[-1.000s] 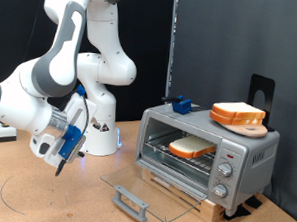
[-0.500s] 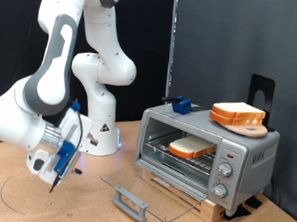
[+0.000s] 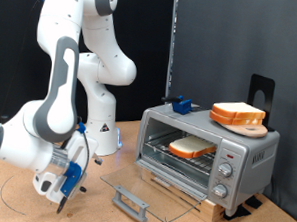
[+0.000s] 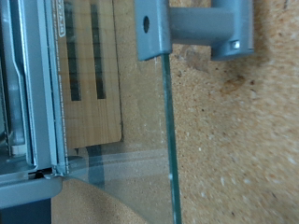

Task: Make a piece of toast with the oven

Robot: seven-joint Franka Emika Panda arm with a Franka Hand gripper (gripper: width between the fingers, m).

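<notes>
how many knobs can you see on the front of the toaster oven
2. On the oven, the knobs sit in a vertical column at the exterior view's right end of the front panel: top knob, bottom knob. None appear hidden.

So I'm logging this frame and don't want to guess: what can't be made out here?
- Hand: exterior view shows it low by the open glass door, but too small to read whether the fingers are open; wrist view shows no fingers.
- Oven knob settings: too small.
- Piece of toast on the rack: partly hidden by the oven frame; absent from wrist view.
</notes>
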